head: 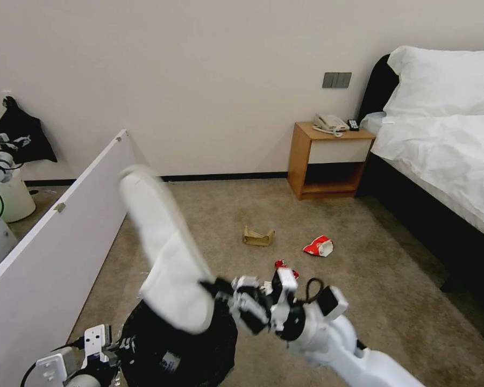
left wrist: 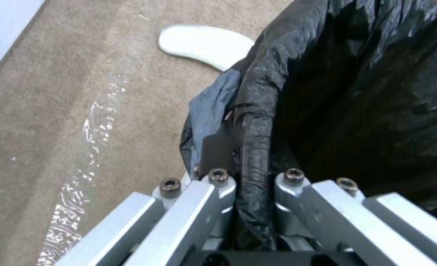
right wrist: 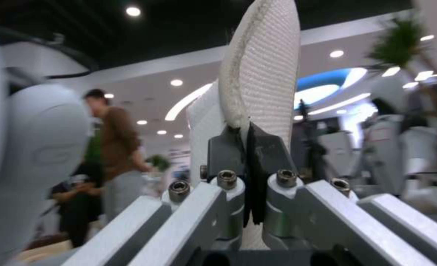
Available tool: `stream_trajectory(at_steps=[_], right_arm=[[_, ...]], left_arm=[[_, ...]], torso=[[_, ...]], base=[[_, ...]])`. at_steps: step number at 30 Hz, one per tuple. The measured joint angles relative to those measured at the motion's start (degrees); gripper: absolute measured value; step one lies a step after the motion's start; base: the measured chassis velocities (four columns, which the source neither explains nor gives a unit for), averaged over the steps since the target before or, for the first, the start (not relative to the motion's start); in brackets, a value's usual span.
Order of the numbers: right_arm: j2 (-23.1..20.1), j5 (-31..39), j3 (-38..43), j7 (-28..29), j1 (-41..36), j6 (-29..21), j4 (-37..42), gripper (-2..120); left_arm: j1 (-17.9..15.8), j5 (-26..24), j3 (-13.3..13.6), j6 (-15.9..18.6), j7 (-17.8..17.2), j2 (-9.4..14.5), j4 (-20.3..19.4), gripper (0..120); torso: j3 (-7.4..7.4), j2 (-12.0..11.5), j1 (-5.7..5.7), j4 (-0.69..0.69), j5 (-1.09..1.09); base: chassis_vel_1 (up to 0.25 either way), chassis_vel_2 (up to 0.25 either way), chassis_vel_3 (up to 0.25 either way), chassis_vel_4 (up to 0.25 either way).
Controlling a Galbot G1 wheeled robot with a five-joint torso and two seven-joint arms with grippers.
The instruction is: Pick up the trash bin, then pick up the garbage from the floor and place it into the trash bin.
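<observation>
Bin stage done: left gripper point(left wrist: 250, 192) clamped on trash bin point(head: 183, 344) rim at lower left. Right gripper point(right wrist: 250, 147) pinching white slipper point(head: 164, 247), upright above bin mouth, unreleased. Remaining on carpet: second slipper point(left wrist: 203, 44), brown cardboard point(head: 258, 236), red-and-white cup point(head: 319, 246), red wrapper point(head: 280, 264).

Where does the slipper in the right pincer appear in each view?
Head view: lower left of centre, slipper standing above the trash bin.
Left wrist view: a white slipper beyond the bin; whether the same, unclear.
Right wrist view: centre, in the right pincer.
Landmark: the bin's black bag.
</observation>
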Motion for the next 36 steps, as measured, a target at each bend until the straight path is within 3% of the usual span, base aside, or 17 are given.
stream_trajectory(at_steps=[7, 16, 36], right_arm=[[0.8, -3.3, -1.0, -3.1, 0.3, -0.4, -2.7, 0], [1.5, -6.5, -0.6, -3.2, 0.6, 0.0, -5.7, 0], [0.5, -7.9, 4.6, -2.1, -1.2, 0.5, -7.1, 0]], left_arm=[[0.2, -0.9, 0.4, 0.5, -0.6, -0.3, -0.6, 3], [1.4, -3.8, 0.0, 1.0, -1.7, 0.1, -2.1, 3], [2.2, -3.6, 0.1, 1.0, -1.7, 0.0, -2.5, 3]], torso=[[0.00, 0.0, 0.00, 0.00, 0.00], [0.00, 0.0, 0.00, 0.00, 0.00], [0.00, 0.0, -0.01, 0.00, 0.00]], base=[[0.000, 0.000, 0.000, 0.000], [0.000, 0.000, 0.000, 0.000], [0.000, 0.000, 0.000, 0.000]])
